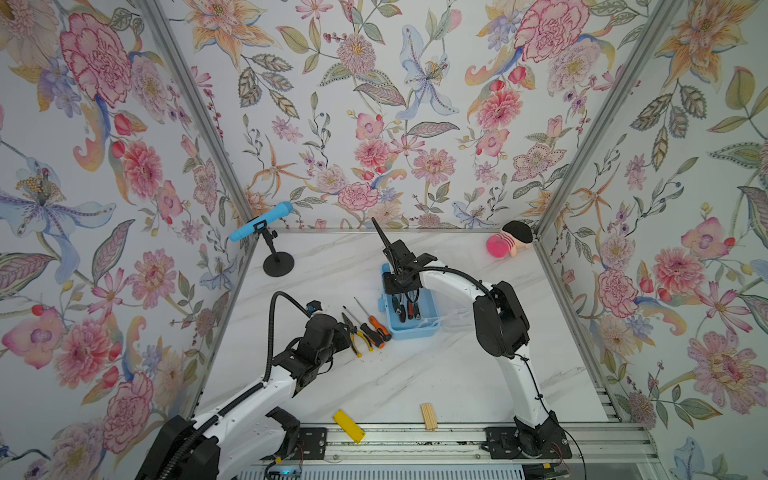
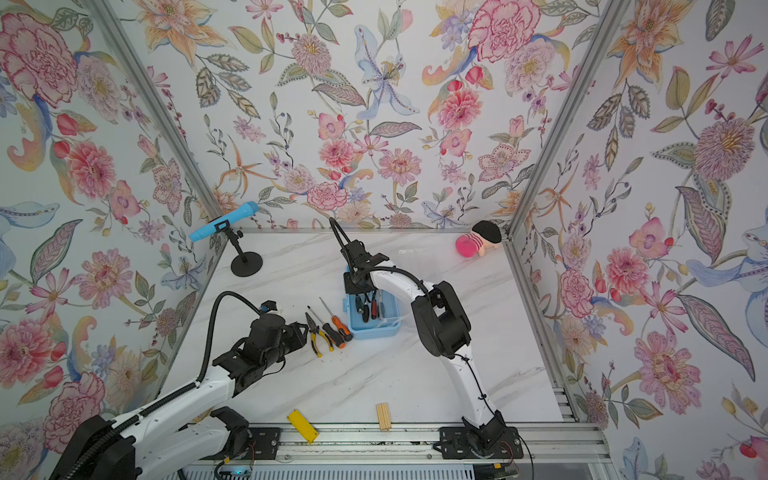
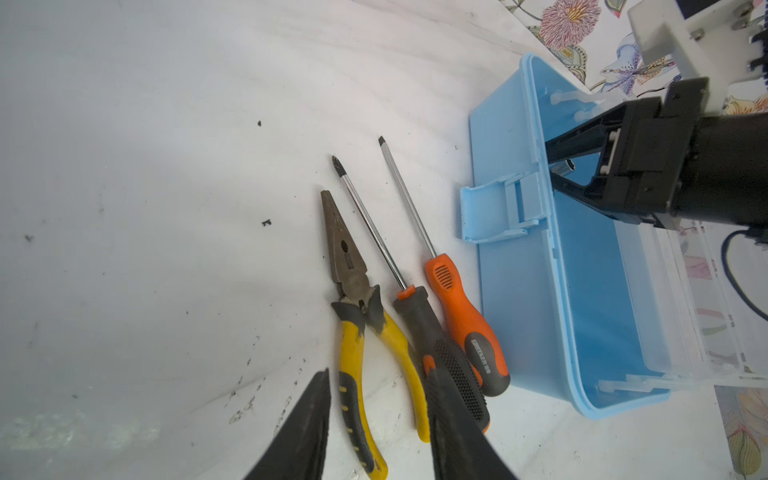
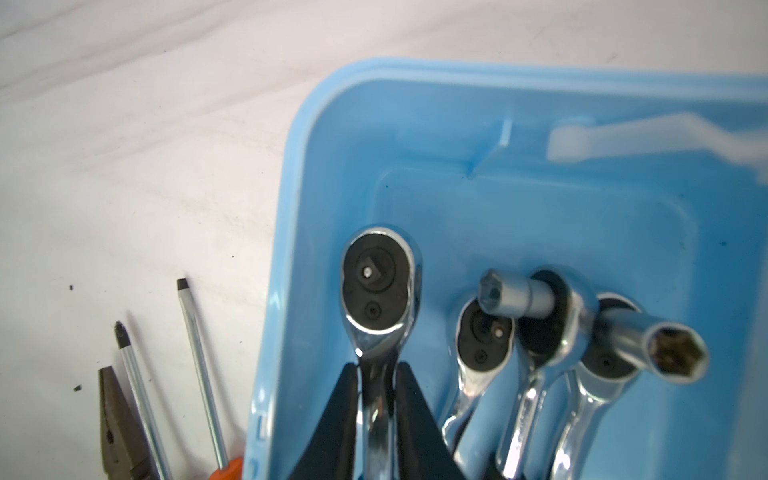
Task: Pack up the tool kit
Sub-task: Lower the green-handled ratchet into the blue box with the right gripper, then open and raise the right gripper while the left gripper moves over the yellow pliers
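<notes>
Yellow block (image 1: 348, 425) and ridged wooden block (image 1: 428, 416) lie at the table's (image 1: 415, 374) front edge, both partly over the rail. Behind them a wide stretch of marble is bare.

Past that, the left gripper (image 3: 378, 374) hangs low with its fingers apart. They straddle the handles of the yellow-handled pliers (image 3: 353, 291) and hold nothing. One finger overlaps the black-handled screwdriver (image 3: 440, 345). The orange screwdriver (image 3: 461, 316) lies alongside, its butt just beside the wall of the light-blue box (image 3: 519, 291), below the latch flap (image 3: 490, 212).

The box stands near mid-table with its clear lid (image 3: 698, 324) swung open on the far side from the tools. The right gripper (image 4: 376, 368) reaches down inside, close to the box's left wall. Its fingers flank the neck of a ratchet (image 4: 380, 282); I cannot tell whether they press it. Three more ratchets (image 4: 482, 332) lie beside it on the floor of the box. Marble to the right of the lid is bare.

At the back edge stand a blue microphone (image 1: 261, 221) and a pink plush toy (image 1: 509, 243).
</notes>
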Available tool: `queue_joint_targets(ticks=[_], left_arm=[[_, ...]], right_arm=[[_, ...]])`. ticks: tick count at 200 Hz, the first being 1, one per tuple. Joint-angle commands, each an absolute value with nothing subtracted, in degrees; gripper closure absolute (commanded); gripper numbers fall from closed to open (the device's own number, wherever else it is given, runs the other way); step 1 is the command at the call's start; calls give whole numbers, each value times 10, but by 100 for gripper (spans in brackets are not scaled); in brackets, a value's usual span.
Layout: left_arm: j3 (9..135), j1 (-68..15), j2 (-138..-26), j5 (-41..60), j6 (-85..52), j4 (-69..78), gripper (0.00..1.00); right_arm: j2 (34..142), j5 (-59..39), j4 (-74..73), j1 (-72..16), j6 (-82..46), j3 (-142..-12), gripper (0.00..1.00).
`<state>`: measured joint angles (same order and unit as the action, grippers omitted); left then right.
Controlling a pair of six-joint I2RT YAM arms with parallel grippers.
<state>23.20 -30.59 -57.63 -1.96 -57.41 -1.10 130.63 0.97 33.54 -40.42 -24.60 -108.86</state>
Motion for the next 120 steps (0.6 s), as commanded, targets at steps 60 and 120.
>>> queue_joint_targets(ticks=[60, 120], left_arm=[[233, -323, -592, -38, -553, -15, 57], [240, -361, -649, -64, -561, -14, 56]], right_arm=[[1258, 42, 348, -429, -246, -1094, 74], [1153, 85, 352, -467, -224, -1045, 67]])
